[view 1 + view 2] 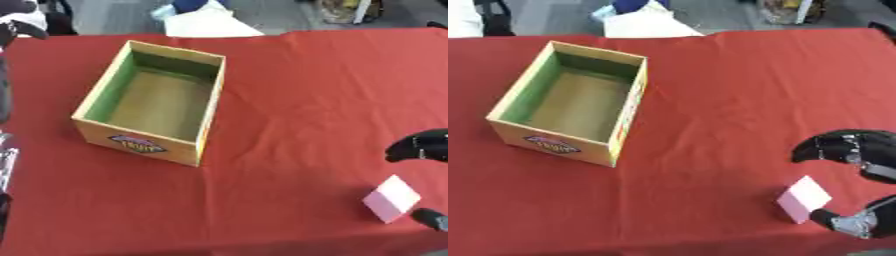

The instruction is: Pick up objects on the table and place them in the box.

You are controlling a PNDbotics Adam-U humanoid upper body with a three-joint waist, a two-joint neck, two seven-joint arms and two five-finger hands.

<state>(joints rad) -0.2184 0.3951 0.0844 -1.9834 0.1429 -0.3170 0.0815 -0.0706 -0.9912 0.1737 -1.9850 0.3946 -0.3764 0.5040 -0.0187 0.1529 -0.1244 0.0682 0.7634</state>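
- Red cloth, lightly wrinkled, covers the table (297,85).
- An open cardboard box (627,117), rectangular with green inner walls and a printed label on its near side, stands far left; nothing shows inside it.
- A small pale pink block (802,199) lies near right, tilted.
- The right robot hand (859,150) is spread wide around the block, fingers above, thumb below, holding nothing.

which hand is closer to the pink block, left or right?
Right. The right hand brackets the pink block, fingers above, thumb just beside it. The left hand is only partly visible, at the far left edge.
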